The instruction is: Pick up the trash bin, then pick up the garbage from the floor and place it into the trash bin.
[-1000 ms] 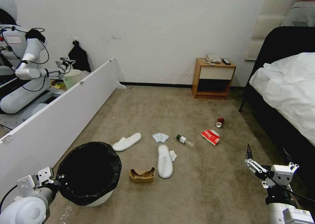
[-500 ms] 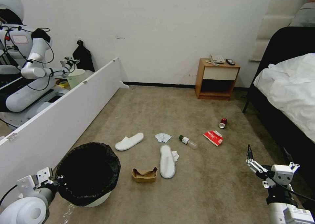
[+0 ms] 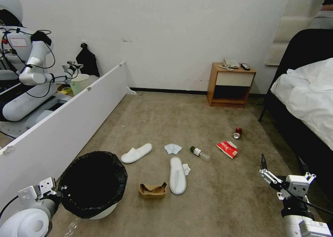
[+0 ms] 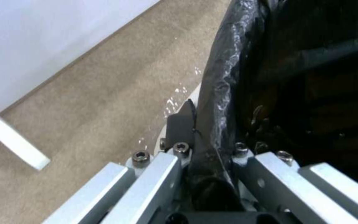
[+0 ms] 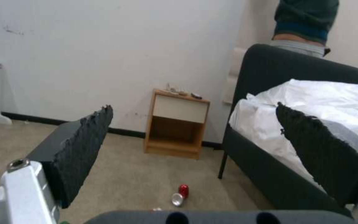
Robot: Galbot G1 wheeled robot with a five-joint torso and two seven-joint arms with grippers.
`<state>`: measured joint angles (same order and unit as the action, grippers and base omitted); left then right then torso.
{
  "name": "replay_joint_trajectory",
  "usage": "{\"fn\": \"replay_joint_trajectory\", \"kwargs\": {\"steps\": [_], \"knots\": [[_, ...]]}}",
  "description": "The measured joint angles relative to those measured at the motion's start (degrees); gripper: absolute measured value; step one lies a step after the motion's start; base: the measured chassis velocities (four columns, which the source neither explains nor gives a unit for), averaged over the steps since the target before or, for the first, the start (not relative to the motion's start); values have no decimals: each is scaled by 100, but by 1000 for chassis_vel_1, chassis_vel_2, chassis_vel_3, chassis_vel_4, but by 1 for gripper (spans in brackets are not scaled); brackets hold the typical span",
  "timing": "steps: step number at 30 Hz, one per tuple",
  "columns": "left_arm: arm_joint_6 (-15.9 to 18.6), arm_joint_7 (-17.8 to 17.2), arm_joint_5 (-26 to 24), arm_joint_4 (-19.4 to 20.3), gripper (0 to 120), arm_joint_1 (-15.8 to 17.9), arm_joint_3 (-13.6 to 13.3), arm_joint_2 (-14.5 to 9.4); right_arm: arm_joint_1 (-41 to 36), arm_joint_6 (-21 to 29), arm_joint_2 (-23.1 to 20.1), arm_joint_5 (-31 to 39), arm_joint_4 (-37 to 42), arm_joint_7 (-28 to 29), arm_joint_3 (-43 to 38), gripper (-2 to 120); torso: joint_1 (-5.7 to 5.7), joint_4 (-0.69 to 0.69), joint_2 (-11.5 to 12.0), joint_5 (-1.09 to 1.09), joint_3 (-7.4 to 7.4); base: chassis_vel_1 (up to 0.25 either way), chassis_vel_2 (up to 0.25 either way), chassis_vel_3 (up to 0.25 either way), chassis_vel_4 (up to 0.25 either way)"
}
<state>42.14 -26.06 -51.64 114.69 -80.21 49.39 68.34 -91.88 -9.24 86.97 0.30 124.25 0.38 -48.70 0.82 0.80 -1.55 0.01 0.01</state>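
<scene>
At the left, the left gripper [image 3: 57,192] is clamped on the bag-covered rim of the trash bin [image 3: 93,183], which it holds off the carpet. Two white slippers [image 3: 136,153], a cardboard scrap [image 3: 152,190], a bottle [image 3: 199,153], a red packet [image 3: 227,149] and a can [image 3: 237,133] lie on the floor. The right gripper [image 3: 282,166] hovers with its fingers apart.
</scene>
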Motion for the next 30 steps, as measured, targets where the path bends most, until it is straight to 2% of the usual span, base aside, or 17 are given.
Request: {"fn": "replay_joint_trajectory", "kwargs": {"steps": [10, 21, 30], "knots": [[0, 10, 18, -22, 1, 6, 1, 15, 7, -10, -2, 6, -35, 22, 34, 100, 0, -1, 0, -1, 0, -71, 72, 57, -72], [0, 30, 54, -45, 1, 20, -25, 28, 38, -20, -93, 1, -103, 40, 54, 100, 0, -1, 0, -1, -1, 0, 0, 0, 0], [0, 53, 114, -58, 1, 44, -55, 103, -19, 516, -599, 99, -148, 432, -14, 100, -1, -1, 0, -1, -1, 0, 0, 0, 0]]}}
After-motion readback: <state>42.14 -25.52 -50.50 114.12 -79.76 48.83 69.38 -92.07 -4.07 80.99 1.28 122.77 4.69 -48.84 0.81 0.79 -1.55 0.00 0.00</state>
